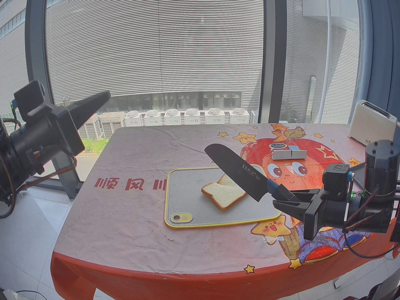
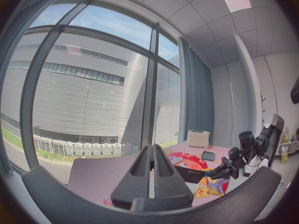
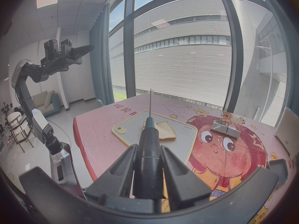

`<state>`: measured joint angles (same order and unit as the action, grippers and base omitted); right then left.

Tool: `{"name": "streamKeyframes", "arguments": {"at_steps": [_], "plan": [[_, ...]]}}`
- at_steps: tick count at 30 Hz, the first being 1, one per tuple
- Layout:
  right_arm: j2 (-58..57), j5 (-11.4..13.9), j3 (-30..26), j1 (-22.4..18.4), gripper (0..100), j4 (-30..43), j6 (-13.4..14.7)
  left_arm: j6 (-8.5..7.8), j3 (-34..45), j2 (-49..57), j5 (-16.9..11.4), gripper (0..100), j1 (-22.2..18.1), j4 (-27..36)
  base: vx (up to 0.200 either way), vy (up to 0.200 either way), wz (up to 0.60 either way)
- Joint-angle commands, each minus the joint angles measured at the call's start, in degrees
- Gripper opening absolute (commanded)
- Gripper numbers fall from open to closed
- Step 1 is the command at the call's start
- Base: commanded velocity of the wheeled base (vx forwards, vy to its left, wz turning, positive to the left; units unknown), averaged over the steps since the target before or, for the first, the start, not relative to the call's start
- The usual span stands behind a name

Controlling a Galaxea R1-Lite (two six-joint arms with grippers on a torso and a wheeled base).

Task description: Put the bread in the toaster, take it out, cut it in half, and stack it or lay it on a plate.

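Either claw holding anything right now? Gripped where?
Right claw holds the knife by its handle, blade toward the bread. Left claw is shut on nothing.

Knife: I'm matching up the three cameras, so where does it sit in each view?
Head view: knife right of centre, blade crossing in front of the bread, held by the right gripper.
Left wrist view: knife just beyond the left gripper.
Right wrist view: knife clamped in the right gripper, blade edge-on.
Shared landmark: the toaster at the table's far right corner.
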<state>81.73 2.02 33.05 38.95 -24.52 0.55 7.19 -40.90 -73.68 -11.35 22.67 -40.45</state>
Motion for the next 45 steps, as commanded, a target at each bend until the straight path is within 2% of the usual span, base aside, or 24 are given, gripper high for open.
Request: {"name": "streamKeyframes", "arguments": {"at_steps": [1, 5, 8, 11, 22, 30, 33, 37, 45], "plan": [[1.9, -1.1, 0.3, 0.5, 0, -0.2, 0.1, -0.42, 2.8, -2.7, -1.0, 0, 0.0, -0.2, 0.0, 0.0, 0.0], [1.7, -1.8, 0.5, 0.8, 0, -0.1, 0.2, -1.92, 3.5, -5.4, -3.4, 0, 0.1, -0.2, 0.0, 0.0, 0.0], [1.9, -1.8, 0.5, 0.7, 0, -0.1, 0.2, -2.27, 4.2, -7.5, -4.0, 0, 1.2, -0.2, 0.0, 0.0, 0.0], [2.4, -1.8, 0.5, 0.7, 0, 0.0, 0.2, -2.27, 4.8, -8.6, -4.0, 0, 2.5, -0.2, 0.0, 0.0, 0.0], [3.4, -1.9, 0.6, 1.3, 0, -0.2, 0.6, -2.36, 4.7, -11.0, -3.6, 0, 2.6, -0.3, 0.0, 0.0, 0.0], [3.0, -4.0, 0.5, 2.4, 0, -0.1, 0.5, -2.89, 6.5, -12.8, -3.4, 0, 2.6, -6.7, 0.0, 0.0, 0.0], [2.9, -4.3, 0.5, 2.6, 0, -0.1, 0.5, -2.97, 6.7, -13.0, -3.4, 0, 2.7, -7.4, 0.0, 0.0, 0.0], [2.9, -6.2, 0.3, 2.8, 0, -0.1, 0.0, -3.06, 8.1, -12.6, -3.5, 0, 3.3, -8.2, 0.0, 0.0, 0.0], [1.1, -6.3, 0.1, 3.7, 0, 0.0, -0.1, -3.15, 7.1, -12.4, -3.5, 0, 3.2, -9.8, 0.0, 0.0, 0.0]]}}
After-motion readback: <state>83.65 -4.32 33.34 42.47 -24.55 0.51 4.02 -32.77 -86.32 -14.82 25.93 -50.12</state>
